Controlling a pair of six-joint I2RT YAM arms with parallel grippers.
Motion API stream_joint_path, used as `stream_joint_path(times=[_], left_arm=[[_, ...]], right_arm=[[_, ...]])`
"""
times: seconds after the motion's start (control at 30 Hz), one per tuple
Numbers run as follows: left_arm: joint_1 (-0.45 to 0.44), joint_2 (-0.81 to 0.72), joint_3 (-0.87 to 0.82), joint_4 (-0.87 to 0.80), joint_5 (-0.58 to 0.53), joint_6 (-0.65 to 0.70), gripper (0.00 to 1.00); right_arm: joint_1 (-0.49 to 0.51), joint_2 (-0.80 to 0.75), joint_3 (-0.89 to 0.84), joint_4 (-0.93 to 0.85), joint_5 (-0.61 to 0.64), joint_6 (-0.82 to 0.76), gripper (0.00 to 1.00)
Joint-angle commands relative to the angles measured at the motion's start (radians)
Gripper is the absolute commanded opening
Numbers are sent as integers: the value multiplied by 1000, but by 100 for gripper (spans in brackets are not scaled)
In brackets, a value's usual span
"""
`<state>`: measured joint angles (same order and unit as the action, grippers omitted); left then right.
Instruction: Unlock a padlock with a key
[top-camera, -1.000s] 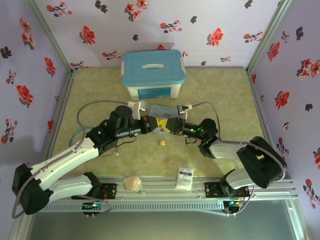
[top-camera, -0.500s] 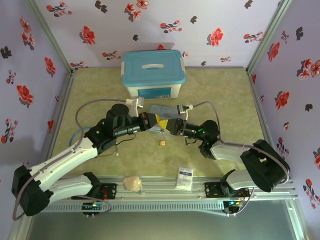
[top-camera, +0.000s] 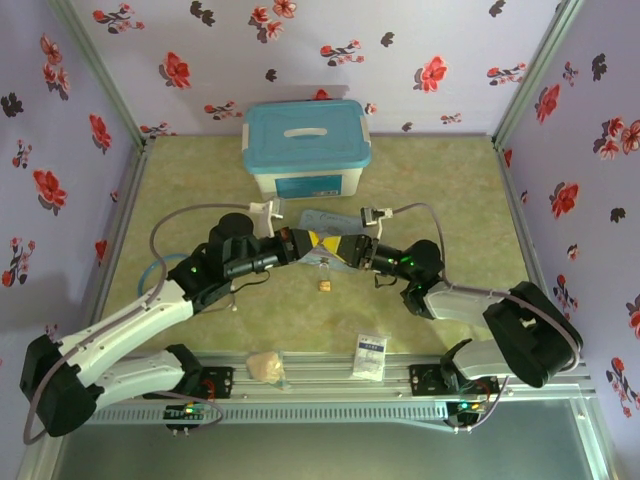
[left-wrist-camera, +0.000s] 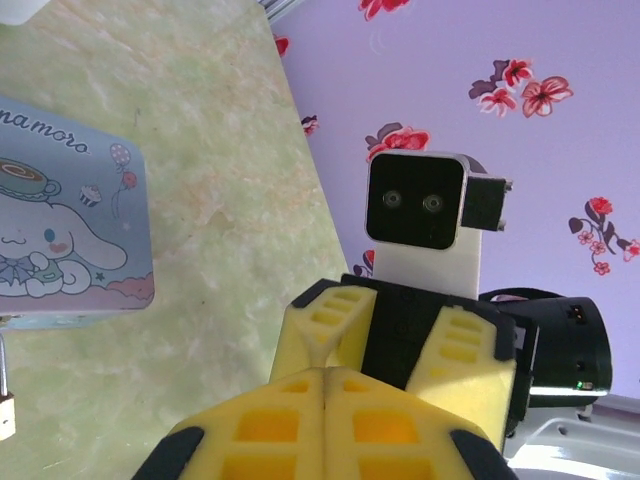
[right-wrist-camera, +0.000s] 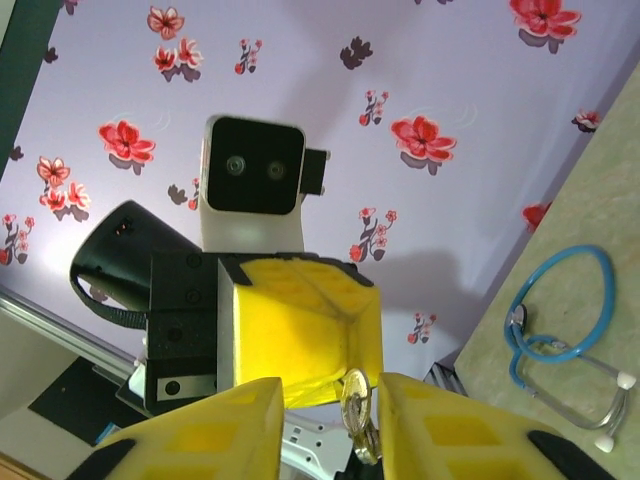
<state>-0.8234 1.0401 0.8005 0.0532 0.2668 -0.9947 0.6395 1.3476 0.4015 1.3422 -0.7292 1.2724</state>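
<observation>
Currently, the left gripper (left-wrist-camera: 325, 395) is clenching its jaws tip-to-tip with the right gripper (right-wrist-camera: 328, 392), whose parted jaws are flanking the key (right-wrist-camera: 357, 405).

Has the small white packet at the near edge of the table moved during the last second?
No. The white packet still lies at the same spot on the metal rail, just left of the right arm's base.

Box (top-camera: 306, 145), tin (top-camera: 322, 217) mid-back, right table (top-camera: 470, 200) open
</observation>
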Motion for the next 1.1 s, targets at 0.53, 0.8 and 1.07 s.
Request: stream_joint_path(times=[0.53, 0.8, 1.07], left_arm=[[9, 4, -29, 103, 24, -37, 0], [9, 2, -40, 122, 28, -46, 0], [9, -5, -49, 122, 29, -50, 0]], right_arm=[[14, -12, -2, 43, -15, -2, 21], [19, 7, 13, 42, -13, -2, 17], [19, 13, 10, 43, -1, -10, 13]])
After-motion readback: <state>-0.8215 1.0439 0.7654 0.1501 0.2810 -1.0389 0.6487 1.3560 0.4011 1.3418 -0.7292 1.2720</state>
